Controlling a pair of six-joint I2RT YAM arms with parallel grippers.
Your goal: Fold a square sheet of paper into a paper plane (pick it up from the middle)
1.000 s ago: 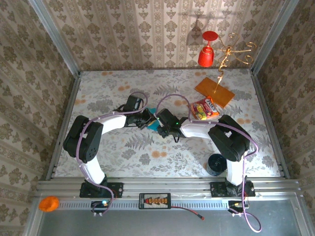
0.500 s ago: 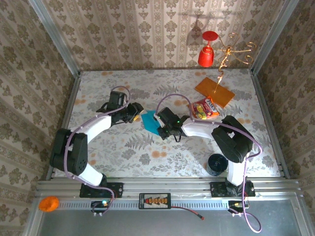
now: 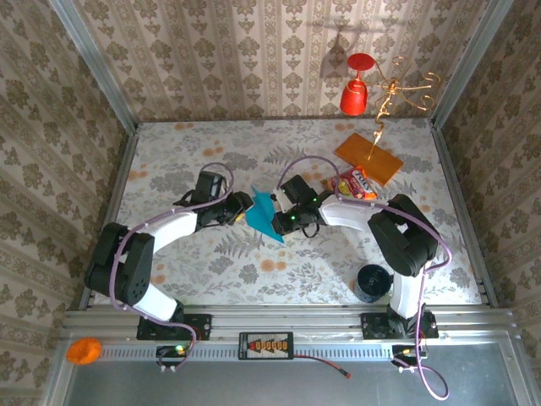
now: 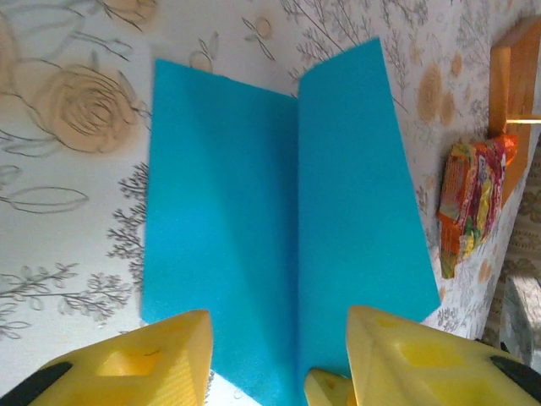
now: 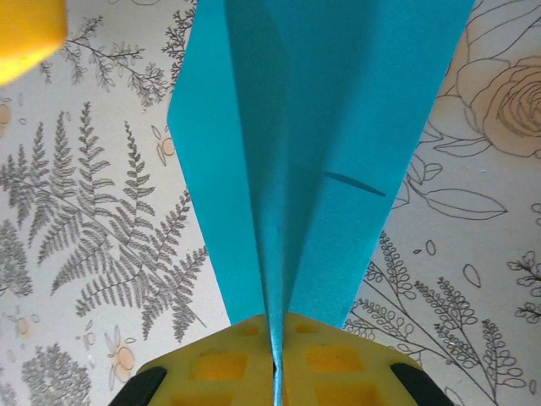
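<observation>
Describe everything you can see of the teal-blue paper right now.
The paper sheet is plain, thin, matte teal-blue, folded along a central crease into two panels that splay like a V. It is between the two grippers. The right gripper is shut on the crease; the left gripper stands open around the opposite edge, contact unclear.

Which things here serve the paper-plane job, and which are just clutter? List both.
Job: paper; right gripper, shut on it; left gripper, open at its edge.
Lying about: snack packet; orange card; black roll; orange ball.
</observation>
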